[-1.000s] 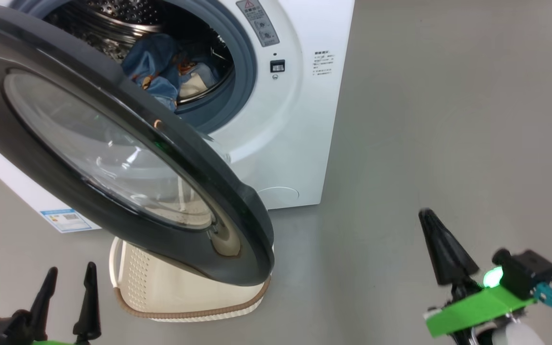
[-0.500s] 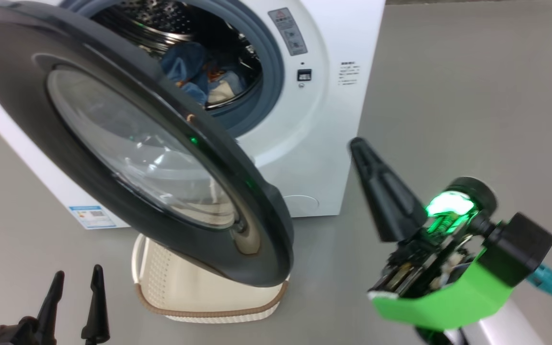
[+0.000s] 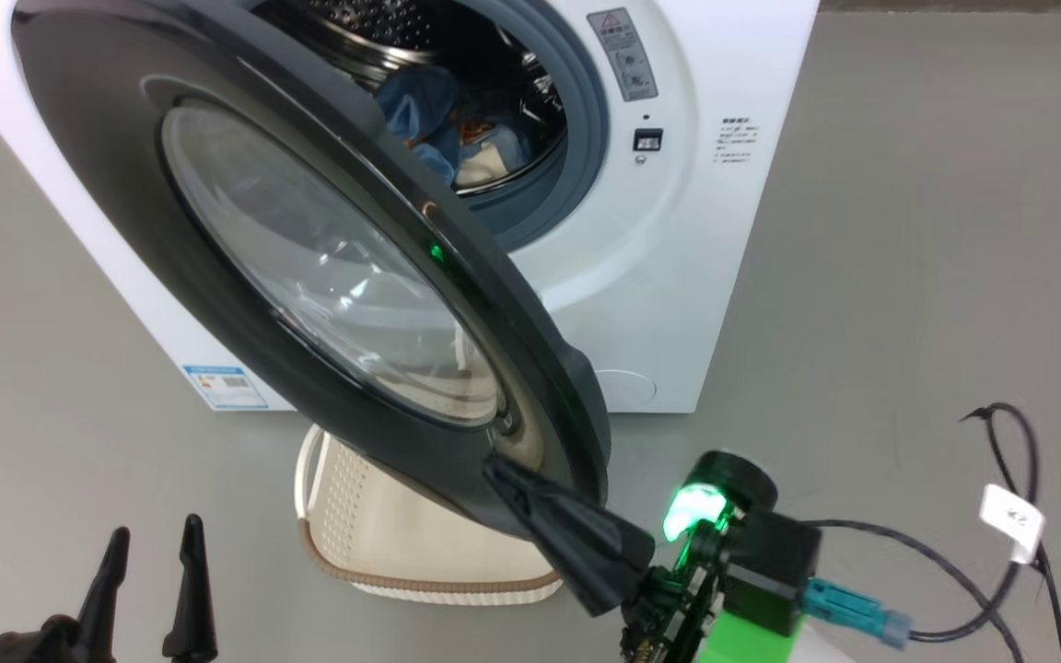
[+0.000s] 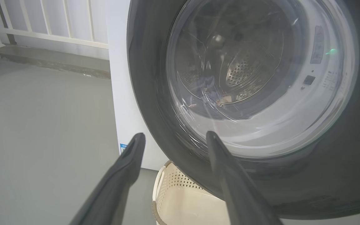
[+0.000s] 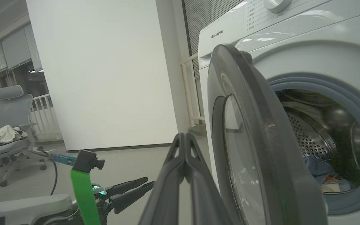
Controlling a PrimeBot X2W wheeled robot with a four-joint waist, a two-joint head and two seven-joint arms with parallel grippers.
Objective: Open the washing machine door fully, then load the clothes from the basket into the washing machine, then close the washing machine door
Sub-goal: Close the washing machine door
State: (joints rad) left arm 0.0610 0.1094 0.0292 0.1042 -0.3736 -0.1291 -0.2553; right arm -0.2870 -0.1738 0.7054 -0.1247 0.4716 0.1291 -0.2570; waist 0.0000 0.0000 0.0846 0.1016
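A: Far left, the left gripper (image 3: 155, 527) hangs low over the floor (image 3: 908, 276), its two fingers spread wide with nothing between them. It is well apart from the action.

B: Just right of it, the basket (image 3: 438, 584) sits on the floor under the swung-out door. What shows of its inside looks bare.

A: So loading looks done to me. The washing machine door (image 3: 328, 267) stands open, angled out over the basket.

B: Now the right gripper (image 3: 499, 471): fingers pressed tight together, holding nothing, tip right at the door's near lower rim on the outer side. Touching or just shy, I can't tell.

A: I'd call this the closing step. Further back, the clothes (image 3: 443, 129), blue with a cream patch, lie inside the washing machine (image 3: 669, 276), back from the gasket (image 3: 588, 129).

B: Next it needs a steady push on that rim, following the door's arc toward the opening until it latches. The tip mustn't slide off the glossy edge.
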